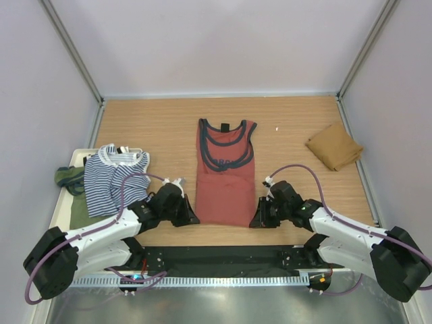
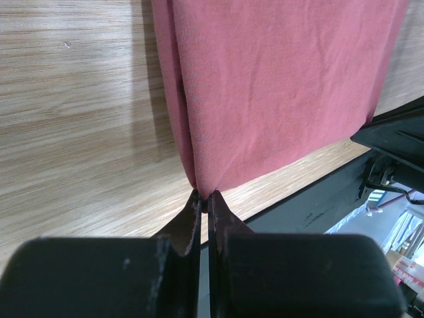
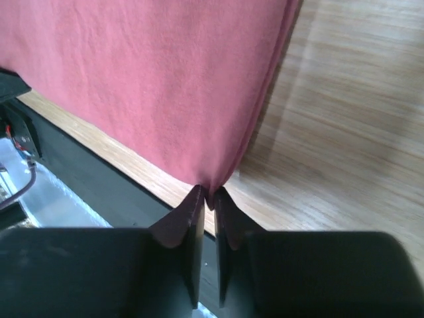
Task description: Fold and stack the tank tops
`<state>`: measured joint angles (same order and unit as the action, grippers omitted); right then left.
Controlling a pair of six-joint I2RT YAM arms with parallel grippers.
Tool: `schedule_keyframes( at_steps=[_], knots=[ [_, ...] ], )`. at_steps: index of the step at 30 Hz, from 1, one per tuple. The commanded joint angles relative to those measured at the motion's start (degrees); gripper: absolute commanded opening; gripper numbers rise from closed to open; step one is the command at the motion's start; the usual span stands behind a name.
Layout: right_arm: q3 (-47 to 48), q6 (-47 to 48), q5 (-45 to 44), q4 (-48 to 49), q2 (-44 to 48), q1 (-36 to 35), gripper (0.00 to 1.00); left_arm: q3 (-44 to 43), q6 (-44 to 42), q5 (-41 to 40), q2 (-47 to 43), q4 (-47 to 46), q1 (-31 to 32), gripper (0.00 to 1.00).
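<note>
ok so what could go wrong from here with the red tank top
1. The left gripper and right gripper pinch only the tips of the near corners of the rust-red cloth tank top; one could slip out on lifting and skew the fold.
2. The left arm lies close beside the navy-white striped tank top; a wide swing might drag it.

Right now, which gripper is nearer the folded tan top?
Right. The right gripper pinches the near right corner of the red top; the tan top lies farther back on that same side. The left gripper pinches the near left corner, across the red top from it.
</note>
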<state>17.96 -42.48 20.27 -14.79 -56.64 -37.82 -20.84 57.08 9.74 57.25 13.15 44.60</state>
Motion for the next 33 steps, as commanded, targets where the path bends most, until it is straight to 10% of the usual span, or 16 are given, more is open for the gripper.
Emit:
schedule_keyframes(
  at_steps=[1, 3, 33],
  knots=[
    [-0.2, -1.1, 1.7, 3.6, -0.4, -0.6, 0.14, 0.4, 0.3, 1.7, -0.3, -1.9, -0.2, 0.00],
    [0.3, -1.0, 2.1, 2.7, -0.1, -0.8, 0.01, 0.4, 0.5, 2.6, -0.7, -1.8, 0.0, 0.00],
    [22.9, 2.8, -2.7, -25.1, 17.1, -1.2, 0.01, -13.4, 5.6, -3.4, -19.4, 16.6, 8.0, 0.00]
  ],
)
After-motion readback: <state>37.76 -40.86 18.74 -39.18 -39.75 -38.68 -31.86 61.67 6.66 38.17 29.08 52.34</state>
